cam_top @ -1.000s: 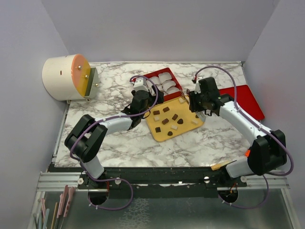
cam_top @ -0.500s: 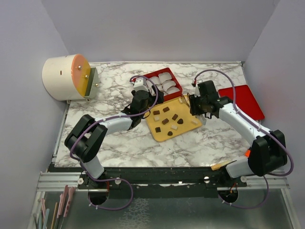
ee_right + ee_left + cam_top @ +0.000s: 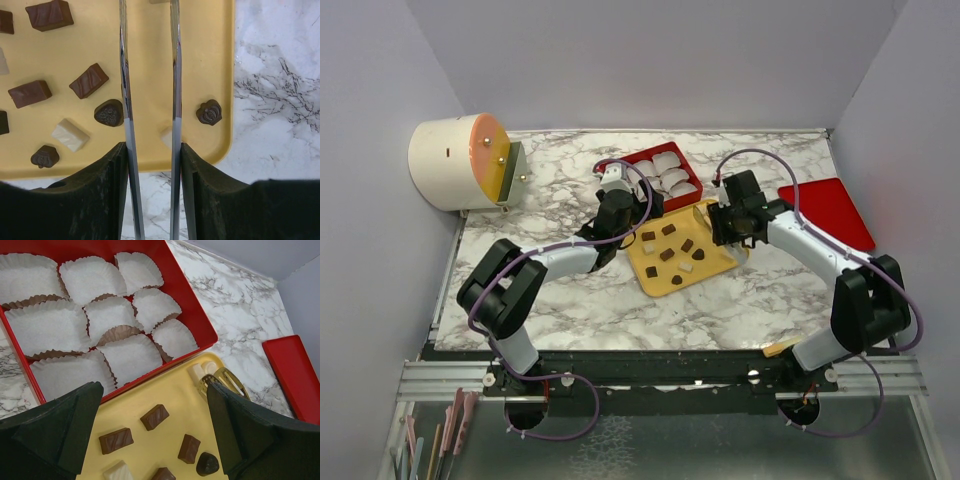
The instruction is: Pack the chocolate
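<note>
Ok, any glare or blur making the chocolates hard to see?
Right wrist: chocolates sharp, metal tongs show streaky glare. Left wrist: paper cups crisp, left gripper a dark, featureless mass. Top external: even light, soft shadows, but the pieces are tiny.

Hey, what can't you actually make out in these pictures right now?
Right wrist view: a white chocolate is partly hidden behind a blade of the tweezers; their tips run off the top edge.
Left wrist view: the bottom edge cuts off a brown chocolate.
Top view: chocolates too small to tell shapes.
</note>
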### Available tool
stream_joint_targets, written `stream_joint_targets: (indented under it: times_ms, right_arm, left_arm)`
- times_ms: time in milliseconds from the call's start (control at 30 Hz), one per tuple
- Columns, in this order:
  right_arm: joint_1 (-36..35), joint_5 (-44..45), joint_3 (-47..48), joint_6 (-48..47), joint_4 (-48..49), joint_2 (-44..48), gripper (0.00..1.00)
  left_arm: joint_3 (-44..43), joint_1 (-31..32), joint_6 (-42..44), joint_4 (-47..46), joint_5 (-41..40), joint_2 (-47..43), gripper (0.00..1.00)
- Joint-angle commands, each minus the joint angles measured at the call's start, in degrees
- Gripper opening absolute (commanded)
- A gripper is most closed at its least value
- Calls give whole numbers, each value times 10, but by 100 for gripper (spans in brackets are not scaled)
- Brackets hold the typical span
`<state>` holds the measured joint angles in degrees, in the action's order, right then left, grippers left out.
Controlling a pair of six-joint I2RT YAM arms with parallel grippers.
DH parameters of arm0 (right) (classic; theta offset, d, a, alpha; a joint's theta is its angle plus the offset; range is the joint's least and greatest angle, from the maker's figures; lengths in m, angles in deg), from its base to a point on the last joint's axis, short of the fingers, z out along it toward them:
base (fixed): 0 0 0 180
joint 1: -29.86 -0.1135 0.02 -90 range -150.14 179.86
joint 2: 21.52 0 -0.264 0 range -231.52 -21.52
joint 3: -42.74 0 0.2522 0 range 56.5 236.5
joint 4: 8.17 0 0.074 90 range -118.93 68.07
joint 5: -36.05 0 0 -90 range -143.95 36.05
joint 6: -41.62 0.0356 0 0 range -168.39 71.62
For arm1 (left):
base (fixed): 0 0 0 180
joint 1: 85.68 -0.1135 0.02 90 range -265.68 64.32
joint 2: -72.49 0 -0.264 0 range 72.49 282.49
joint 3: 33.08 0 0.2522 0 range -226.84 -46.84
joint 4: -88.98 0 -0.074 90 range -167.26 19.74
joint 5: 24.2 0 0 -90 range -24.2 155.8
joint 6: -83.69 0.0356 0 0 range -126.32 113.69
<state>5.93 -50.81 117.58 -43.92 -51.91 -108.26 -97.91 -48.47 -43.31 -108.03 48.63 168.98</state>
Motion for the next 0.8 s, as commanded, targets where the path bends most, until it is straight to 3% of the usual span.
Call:
stream_joint_targets:
  times_ms: [0, 767]
  right_arm:
    - [-8, 11, 33, -7, 2, -19, 46]
    - [-11, 33, 72, -27, 4, -77, 46]
  left_arm:
    - [-9, 1, 9, -12, -6, 9, 96]
    - [0, -13, 8, -12, -1, 11, 96]
